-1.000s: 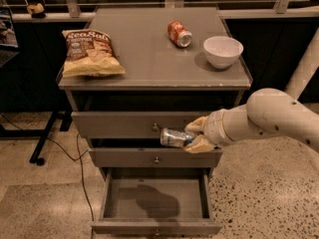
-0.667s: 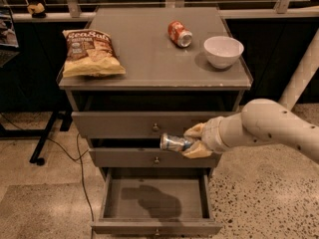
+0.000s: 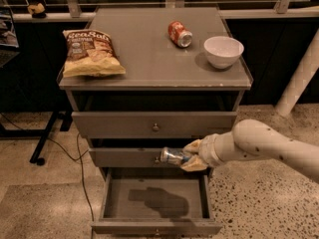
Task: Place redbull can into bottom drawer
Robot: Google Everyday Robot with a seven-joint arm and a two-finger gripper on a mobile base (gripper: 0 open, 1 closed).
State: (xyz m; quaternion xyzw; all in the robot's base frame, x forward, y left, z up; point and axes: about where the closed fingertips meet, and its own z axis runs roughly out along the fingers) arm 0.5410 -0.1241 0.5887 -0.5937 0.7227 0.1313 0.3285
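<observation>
The redbull can (image 3: 172,156) lies sideways in my gripper (image 3: 188,156), silver end pointing left. The gripper is shut on it, with tan fingers (image 3: 193,146) above and below the can. My white arm comes in from the right. The can hangs in front of the middle drawer, just above the back of the bottom drawer (image 3: 155,227). That drawer is pulled out and open, and its floor holds only the shadow of the arm and can.
On the cabinet top (image 3: 149,59) lie a chip bag (image 3: 91,52) at left, a red-orange can (image 3: 179,34) on its side and a white bowl (image 3: 223,51) at right. The top drawer (image 3: 154,125) sticks out slightly. A cable runs down the floor at left.
My arm has lowered a little with the can held sideways, bringing it closer above the open bottom drawer. Nothing on the cabinet top moved.
</observation>
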